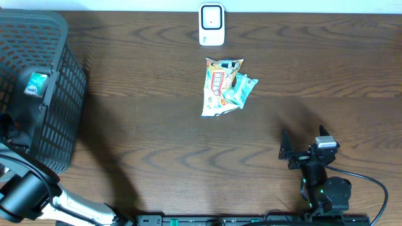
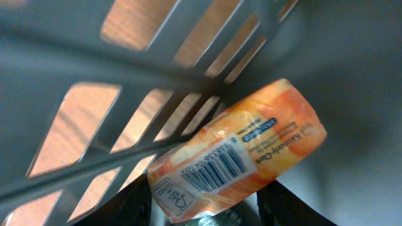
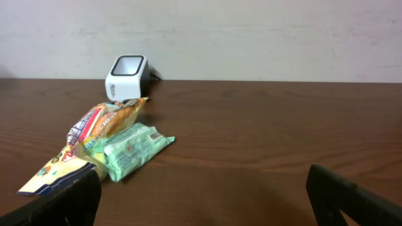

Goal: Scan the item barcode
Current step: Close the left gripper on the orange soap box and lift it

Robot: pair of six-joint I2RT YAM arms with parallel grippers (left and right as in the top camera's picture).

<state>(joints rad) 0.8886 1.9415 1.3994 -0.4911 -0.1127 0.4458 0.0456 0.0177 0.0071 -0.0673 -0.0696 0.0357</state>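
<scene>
Scan not yet made: the orange packet (image 2: 239, 157), barcode showing, lies inside the black basket (image 1: 63, 75) between the left gripper's (image 2: 204, 210) jaws, grip unconfirmed; the right gripper's (image 3: 201, 179) jaws are spread wide, and the barcode scanner (image 1: 211, 24) stands well apart across the surface (image 1: 157, 138).

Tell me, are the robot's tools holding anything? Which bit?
Right tool: open, empty. Left tool: around the barcode end of an orange packet in the basket; whether it grips yet cannot be told.
</scene>
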